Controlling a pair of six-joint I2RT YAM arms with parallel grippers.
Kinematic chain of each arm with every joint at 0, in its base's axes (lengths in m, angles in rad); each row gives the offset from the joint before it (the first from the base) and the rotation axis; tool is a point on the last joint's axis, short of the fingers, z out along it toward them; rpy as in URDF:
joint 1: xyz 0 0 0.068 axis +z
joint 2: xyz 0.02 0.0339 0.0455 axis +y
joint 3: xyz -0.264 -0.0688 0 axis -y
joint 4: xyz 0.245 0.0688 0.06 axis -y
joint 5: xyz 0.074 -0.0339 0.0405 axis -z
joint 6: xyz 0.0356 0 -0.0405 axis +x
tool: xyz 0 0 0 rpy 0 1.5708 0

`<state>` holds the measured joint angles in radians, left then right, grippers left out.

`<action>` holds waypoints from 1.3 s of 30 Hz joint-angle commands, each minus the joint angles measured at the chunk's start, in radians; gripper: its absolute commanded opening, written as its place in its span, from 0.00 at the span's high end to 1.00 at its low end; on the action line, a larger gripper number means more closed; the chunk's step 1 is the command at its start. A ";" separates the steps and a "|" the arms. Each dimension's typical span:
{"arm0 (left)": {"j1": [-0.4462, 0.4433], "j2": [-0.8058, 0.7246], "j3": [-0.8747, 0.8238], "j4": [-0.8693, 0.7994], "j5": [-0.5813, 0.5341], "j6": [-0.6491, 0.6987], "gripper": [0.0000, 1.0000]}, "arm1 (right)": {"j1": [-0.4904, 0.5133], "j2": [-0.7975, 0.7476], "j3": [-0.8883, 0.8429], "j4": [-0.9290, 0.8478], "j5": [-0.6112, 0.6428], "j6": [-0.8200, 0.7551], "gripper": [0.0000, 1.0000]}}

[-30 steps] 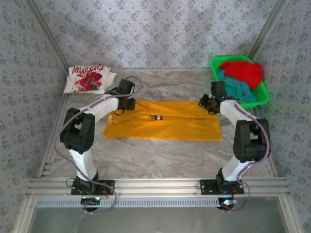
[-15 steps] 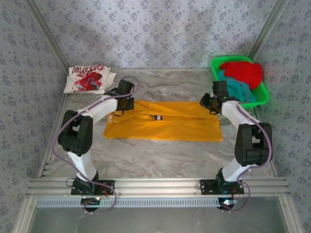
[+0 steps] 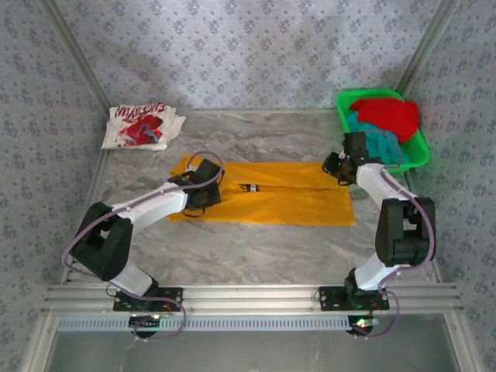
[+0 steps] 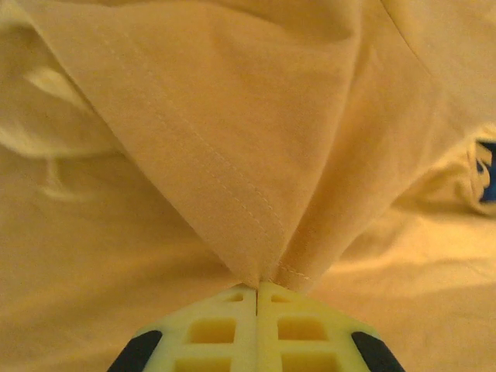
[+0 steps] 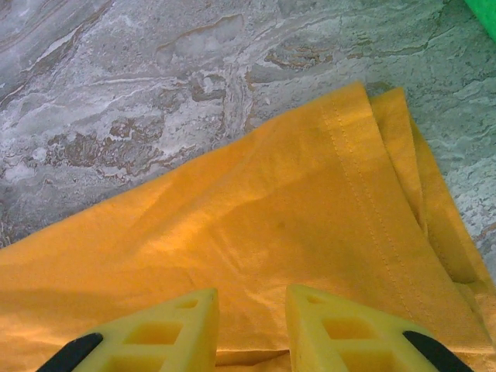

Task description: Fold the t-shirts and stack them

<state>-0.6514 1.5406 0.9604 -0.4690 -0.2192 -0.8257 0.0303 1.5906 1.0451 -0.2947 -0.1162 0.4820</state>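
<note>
A soft yellow-orange cloth t-shirt [image 3: 271, 203] with stitched hems lay spread on the veined grey marble tabletop [image 3: 256, 248]. The left gripper [image 4: 257, 290] pinched a ridge of that cloth, jaws together. The right gripper [image 5: 252, 314] stood over the shirt's corner, jaws slightly apart. A folded white tee with red graphic [image 3: 142, 126] sat back-left. A red tee [image 3: 391, 115] and a teal tee [image 3: 387, 143] lay in a green plastic basket [image 3: 423, 152].

Marble-patterned table [image 3: 256, 240] in a wallpapered booth
Grey floral-print walls [image 3: 256, 54] on three sides; aluminium rails [image 3: 256, 294] along the near edge.
</note>
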 commanded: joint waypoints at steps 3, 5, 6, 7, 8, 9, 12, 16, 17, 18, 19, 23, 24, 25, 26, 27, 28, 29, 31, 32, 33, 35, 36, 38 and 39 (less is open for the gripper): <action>-0.095 -0.040 0.013 -0.073 -0.033 -0.133 0.96 | -0.004 0.012 0.012 -0.012 -0.008 -0.019 0.68; -0.106 -0.066 0.042 -0.131 -0.088 -0.129 0.68 | -0.004 0.014 0.012 -0.011 -0.012 -0.018 0.67; -0.106 -0.094 0.052 -0.136 -0.112 -0.109 0.56 | -0.004 0.015 0.012 -0.011 -0.014 -0.017 0.67; -0.106 -0.126 0.060 -0.135 -0.140 -0.084 0.49 | -0.004 0.016 0.012 -0.008 -0.018 -0.016 0.67; -0.106 -0.160 0.068 -0.127 -0.163 -0.060 0.49 | -0.002 0.018 0.012 -0.008 -0.020 -0.014 0.67; -0.104 -0.198 0.073 -0.113 -0.190 -0.029 0.51 | 0.000 0.019 0.013 -0.008 -0.019 -0.015 0.67; -0.030 -0.279 0.066 -0.041 -0.179 0.058 0.39 | 0.004 0.019 0.013 -0.013 -0.022 -0.013 0.67; 0.190 -0.216 0.100 -0.025 0.015 0.158 0.54 | 0.007 0.018 0.000 0.005 -0.028 -0.010 0.70; 0.215 -0.193 0.106 -0.010 0.029 0.187 0.62 | 0.009 0.026 0.005 0.000 -0.034 -0.014 0.72; 0.243 -0.163 0.117 0.007 0.051 0.209 0.69 | 0.012 0.038 0.018 -0.017 -0.039 -0.019 0.75; 0.267 -0.129 0.132 0.016 0.065 0.221 0.80 | 0.015 0.048 0.030 -0.031 -0.039 -0.024 0.78; 0.326 0.026 0.226 0.030 0.121 0.256 0.89 | 0.019 0.077 0.045 -0.046 -0.023 -0.025 0.97; 0.331 0.056 0.241 0.038 0.132 0.259 0.91 | 0.021 0.091 0.050 -0.044 -0.012 -0.025 0.99; 0.331 0.088 0.251 0.049 0.140 0.257 0.92 | 0.020 0.115 0.061 -0.052 -0.002 -0.024 1.00; 0.332 0.120 0.256 0.061 0.151 0.250 0.92 | 0.017 0.145 0.084 -0.065 -0.003 -0.024 1.00; 0.333 0.144 0.258 0.073 0.164 0.240 0.92 | 0.016 0.171 0.100 -0.075 -0.005 -0.026 1.00; 0.334 0.170 0.257 0.079 0.179 0.227 0.92 | 0.017 0.198 0.118 -0.081 -0.004 -0.022 1.00; 0.334 0.192 0.248 0.093 0.193 0.213 0.92 | 0.018 0.224 0.134 -0.086 0.001 -0.019 1.00; 0.334 0.227 0.216 0.130 0.218 0.178 0.92 | 0.017 0.272 0.177 -0.105 0.004 -0.014 1.00; 0.333 0.245 0.197 0.144 0.228 0.162 0.92 | 0.012 0.293 0.186 -0.115 -0.021 0.000 1.00; 0.332 0.263 0.182 0.163 0.243 0.152 0.92 | 0.002 0.305 0.183 -0.108 -0.048 0.014 1.00; 0.332 0.304 0.169 0.161 0.262 0.130 0.95 | -0.025 0.308 0.157 -0.055 -0.094 0.058 1.00; 0.329 0.318 0.164 0.154 0.270 0.128 0.97 | -0.030 0.300 0.112 -0.036 -0.100 0.073 1.00; 0.321 0.329 0.140 0.143 0.272 0.113 1.00 | -0.035 0.276 0.069 -0.016 -0.075 0.084 1.00; 0.315 0.327 0.125 0.143 0.274 0.104 1.00 | -0.039 0.269 0.057 -0.015 -0.069 0.083 1.00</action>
<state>-0.3233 1.8549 1.1191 -0.3103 0.0181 -0.6823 0.0032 1.8858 1.1412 -0.3077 -0.1860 0.5270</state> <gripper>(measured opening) 0.045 0.065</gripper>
